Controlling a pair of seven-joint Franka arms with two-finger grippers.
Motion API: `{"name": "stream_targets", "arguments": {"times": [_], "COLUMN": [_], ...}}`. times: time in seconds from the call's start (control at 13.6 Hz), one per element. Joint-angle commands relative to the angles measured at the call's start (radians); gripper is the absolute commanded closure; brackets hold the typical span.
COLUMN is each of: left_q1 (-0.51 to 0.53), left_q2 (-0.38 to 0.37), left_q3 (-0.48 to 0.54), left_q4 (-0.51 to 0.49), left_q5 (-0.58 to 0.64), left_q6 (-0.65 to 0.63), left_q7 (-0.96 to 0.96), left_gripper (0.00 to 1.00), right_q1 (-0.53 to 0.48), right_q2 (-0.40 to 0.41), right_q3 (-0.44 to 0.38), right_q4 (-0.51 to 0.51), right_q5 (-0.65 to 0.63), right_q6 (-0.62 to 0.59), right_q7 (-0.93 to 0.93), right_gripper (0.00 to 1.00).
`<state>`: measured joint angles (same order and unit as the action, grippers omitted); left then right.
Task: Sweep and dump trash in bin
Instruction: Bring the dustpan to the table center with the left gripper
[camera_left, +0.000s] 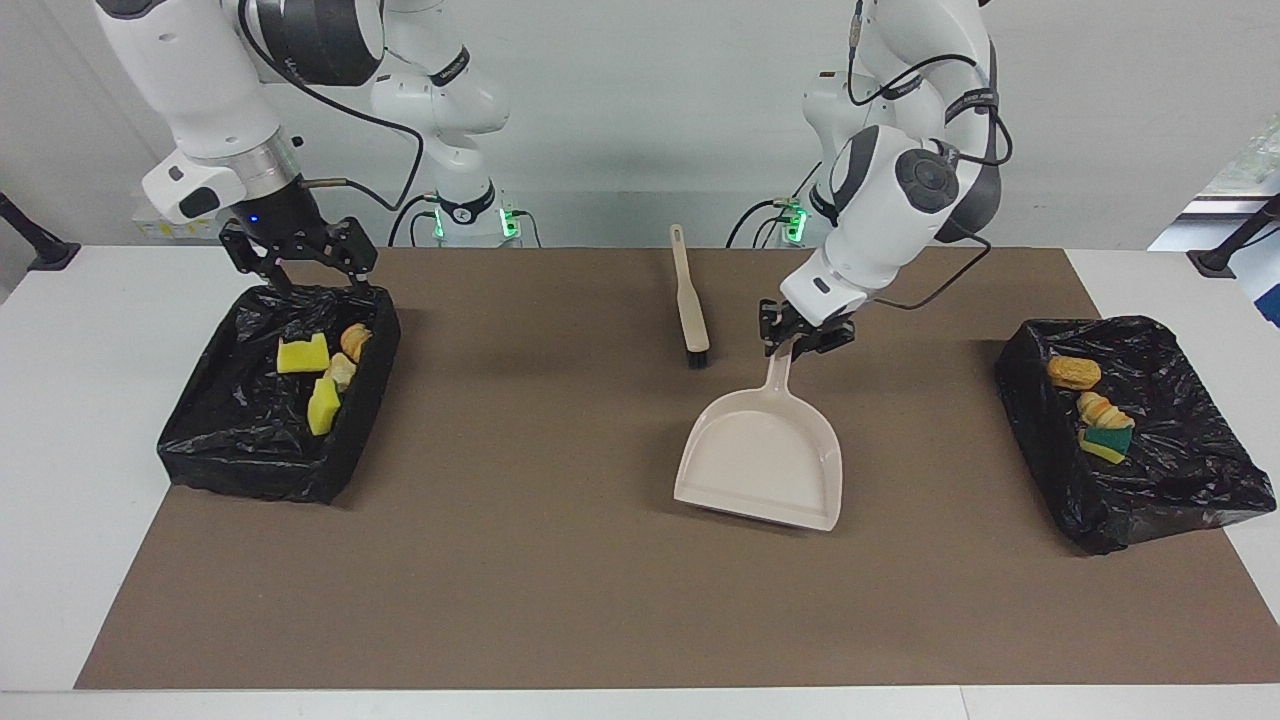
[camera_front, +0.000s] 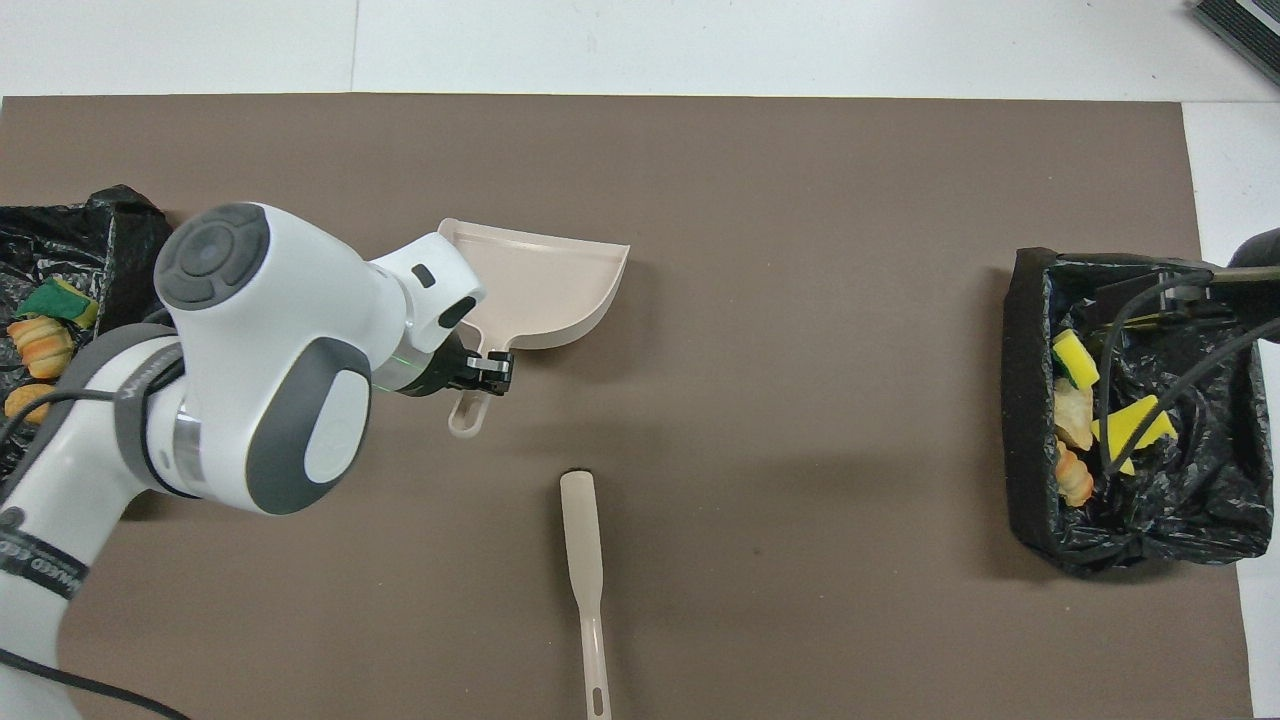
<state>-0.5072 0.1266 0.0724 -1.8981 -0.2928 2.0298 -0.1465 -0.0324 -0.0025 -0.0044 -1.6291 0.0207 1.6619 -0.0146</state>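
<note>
The left gripper (camera_left: 797, 338) is clamped on the handle of the beige plastic dustpan (camera_left: 762, 460), over the middle of the brown mat (camera_left: 560, 580); its arm bends steeply down from a raised elbow, wrist tilted toward the right arm's end. The pan hangs with its open lip away from the robots, and whether that lip touches the mat is hard to judge. Just beside the handle lies the beige, black-bristled brush (camera_left: 689, 302). The right gripper (camera_left: 298, 262), fingers spread wide and holding nothing, waits over the robot-side rim of one black-bag-lined bin (camera_left: 250, 460). The trash is split: four scraps (camera_left: 322, 372) there, three scraps (camera_left: 1092, 405) in the second black-lined bin (camera_left: 1160, 490). No legible writing appears.
</note>
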Motion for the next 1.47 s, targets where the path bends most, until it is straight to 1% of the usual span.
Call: {"name": "stream_targets", "arguments": {"times": [0.0, 0.15, 0.29, 0.66, 0.74, 0.81, 0.88, 1.1, 1.25, 1.4], "left_q1": [-0.053, -0.092, -0.103, -0.105, -0.106, -0.108, -0.108, -0.114, -0.105, -0.087], "left_q2": [0.019, 0.059, 0.085, 0.093, 0.093, 0.093, 0.093, 0.093, 0.079, 0.058], "left_q3": [0.02, 0.02, 0.02, 0.02, 0.02, 0.02, 0.02, 0.021, 0.023, 0.033], "left_q4": [-0.03, -0.029, -0.03, -0.03, -0.03, -0.03, -0.03, -0.021, -0.016, 0.013], "left_q5": [-0.022, -0.026, -0.026, -0.026, -0.028, -0.028, -0.026, -0.026, -0.026, -0.013], "left_q6": [0.099, 0.166, 0.214, 0.222, 0.221, 0.221, 0.219, 0.205, 0.196, 0.137], "left_q7": [-0.042, -0.051, -0.057, -0.086, -0.094, -0.094, -0.096, -0.094, -0.088, -0.084], "left_gripper": [1.0, 1.0, 1.0, 1.0, 0.85, 0.23, 0.0, 0.0, 0.0, 0.0], "right_q1": [-0.004, -0.004, -0.006, -0.011, -0.011, -0.012, -0.012, -0.012, -0.012, -0.012], "right_q2": [-0.007, -0.007, -0.007, -0.007, -0.007, -0.007, -0.007, -0.007, -0.008, -0.008], "right_q3": [0.007, 0.006, 0.006, 0.007, 0.007, 0.007, 0.006, 0.006, 0.006, 0.006], "right_q4": [-0.009, -0.009, -0.008, -0.008, -0.008, -0.008, -0.008, -0.009, -0.009, -0.009], "right_q5": [-0.001, -0.001, -0.001, -0.001, -0.001, 0.001, 0.001, -0.001, -0.001, -0.001], "right_q6": [-0.005, -0.005, -0.007, -0.008, -0.007, -0.008, -0.01, -0.011, -0.011, -0.013], "right_q7": [0.025, 0.025, 0.025, 0.018, 0.019, 0.018, 0.018, 0.019, 0.019, 0.019], "right_gripper": [0.0, 0.0, 0.0, 0.0, 0.0, 0.0, 0.0, 0.0, 0.0, 0.0]}}
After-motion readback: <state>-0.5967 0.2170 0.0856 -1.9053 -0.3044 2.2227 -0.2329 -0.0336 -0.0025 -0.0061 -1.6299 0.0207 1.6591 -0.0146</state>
